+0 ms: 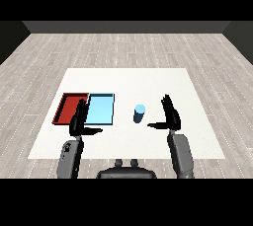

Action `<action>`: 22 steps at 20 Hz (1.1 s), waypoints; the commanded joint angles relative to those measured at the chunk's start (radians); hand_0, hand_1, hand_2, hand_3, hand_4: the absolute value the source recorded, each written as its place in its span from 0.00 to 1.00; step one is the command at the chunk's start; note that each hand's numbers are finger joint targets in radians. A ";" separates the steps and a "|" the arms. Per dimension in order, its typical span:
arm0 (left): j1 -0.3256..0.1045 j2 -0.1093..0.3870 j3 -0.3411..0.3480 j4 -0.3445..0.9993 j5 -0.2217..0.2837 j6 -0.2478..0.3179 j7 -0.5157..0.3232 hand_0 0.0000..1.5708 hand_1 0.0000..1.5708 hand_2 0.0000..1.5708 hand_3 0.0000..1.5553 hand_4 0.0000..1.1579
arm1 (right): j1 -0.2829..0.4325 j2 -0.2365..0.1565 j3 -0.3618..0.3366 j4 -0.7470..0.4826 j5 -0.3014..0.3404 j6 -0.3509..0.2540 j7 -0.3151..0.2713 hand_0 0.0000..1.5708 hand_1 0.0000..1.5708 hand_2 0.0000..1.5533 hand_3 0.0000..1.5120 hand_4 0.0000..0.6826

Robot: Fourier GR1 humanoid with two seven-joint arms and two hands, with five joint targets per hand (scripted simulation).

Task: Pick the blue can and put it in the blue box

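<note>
On white table (197, 121): one blue can (139, 113), two trays, red (64, 109) and blue (101, 109), two unclenched robot hands, left (79, 120), right (171, 115).

two grey forearms, left hand (79, 120) and right hand (171, 116) black.

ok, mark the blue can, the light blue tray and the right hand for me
blue can (139, 113), head view, on its side wall below the lighter top.
light blue tray (101, 109), head view, on its bare floor.
right hand (172, 115), head view, on the palm, fingers straight.
</note>
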 commanded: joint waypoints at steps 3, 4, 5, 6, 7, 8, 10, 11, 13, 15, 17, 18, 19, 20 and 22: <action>-0.034 -0.011 0.023 0.062 0.031 -0.034 -0.159 0.00 0.00 0.00 0.00 0.00 | 0.018 -0.061 -0.070 0.024 -0.105 0.127 -0.110 0.00 0.00 0.00 0.00 0.00; -0.011 -0.019 0.029 0.103 0.026 -0.041 -0.241 0.00 0.00 0.00 0.00 0.00 | -0.020 -0.006 -0.040 0.122 -0.039 0.068 -0.184 0.00 0.00 0.00 0.00 0.00; 0.022 0.006 0.040 0.094 0.061 -0.094 -0.260 0.00 0.00 0.00 0.00 0.00 | -0.047 -0.005 -0.018 0.027 -0.047 0.044 -0.067 0.00 0.00 0.00 0.00 0.00; 0.043 -0.023 0.010 0.014 0.030 -0.031 -0.194 0.00 0.00 0.00 0.00 0.00 | 0.011 -0.013 -0.015 0.076 -0.049 0.094 -0.151 0.00 0.00 0.00 0.00 0.00; -0.006 -0.005 0.034 0.026 0.065 -0.045 -0.149 0.00 0.00 0.00 0.00 0.00 | -0.022 -0.030 -0.050 0.065 -0.098 0.103 -0.108 0.00 0.00 0.00 0.00 0.00; -0.016 -0.017 0.009 0.044 0.026 -0.024 -0.170 0.00 0.00 0.00 0.00 0.00 | -0.081 -0.014 -0.041 0.117 -0.066 0.058 -0.107 0.00 0.00 0.00 0.00 0.00; 0.069 0.015 0.049 0.030 0.096 -0.099 -0.205 0.00 0.00 0.00 0.00 0.00 | -0.029 -0.059 -0.059 0.039 -0.103 0.113 -0.070 0.00 0.00 0.00 0.00 0.00; -0.010 -0.024 -0.025 0.090 0.037 0.013 -0.223 0.00 0.00 0.00 0.00 0.00 | -0.080 -0.031 -0.065 0.172 -0.078 0.080 -0.137 0.00 0.00 0.00 0.00 0.00; -0.026 -0.004 0.039 0.097 0.081 -0.050 -0.204 0.00 0.00 0.00 0.00 0.00 | -0.064 -0.051 -0.064 0.176 -0.063 0.095 -0.155 0.00 0.00 0.00 0.00 0.00; 0.029 -0.024 -0.010 0.100 0.032 -0.026 -0.256 0.00 0.00 0.00 0.00 0.00 | -0.023 -0.055 -0.064 0.125 -0.080 0.105 -0.139 0.00 0.00 0.00 0.00 0.00; 0.001 0.025 0.056 0.084 0.095 -0.075 -0.207 0.00 0.00 0.00 0.00 0.00 | -0.024 -0.033 -0.058 0.171 -0.098 0.115 -0.164 0.00 0.00 0.00 0.00 0.00; 0.006 -0.024 -0.015 0.078 0.034 -0.008 -0.190 0.00 0.00 0.00 0.00 0.00 | -0.059 0.015 -0.015 0.063 -0.075 0.012 -0.008 0.00 0.00 0.00 0.00 0.00; -0.042 -0.009 0.029 0.189 0.056 -0.047 -0.255 0.00 0.00 0.00 0.00 0.00 | -0.118 -0.014 -0.061 0.180 -0.105 0.052 -0.069 0.00 0.00 0.00 0.00 0.00; -0.035 0.042 0.068 0.052 0.110 -0.060 -0.126 0.00 0.00 0.00 0.00 0.00 | -0.047 -0.007 -0.035 0.161 -0.094 0.076 -0.092 0.00 0.00 0.00 0.00 0.00; 0.063 -0.004 0.007 -0.006 0.089 -0.062 -0.174 0.00 0.00 0.00 0.00 0.00 | -0.073 -0.009 -0.036 0.222 -0.080 0.076 -0.133 0.00 0.00 0.00 0.00 0.00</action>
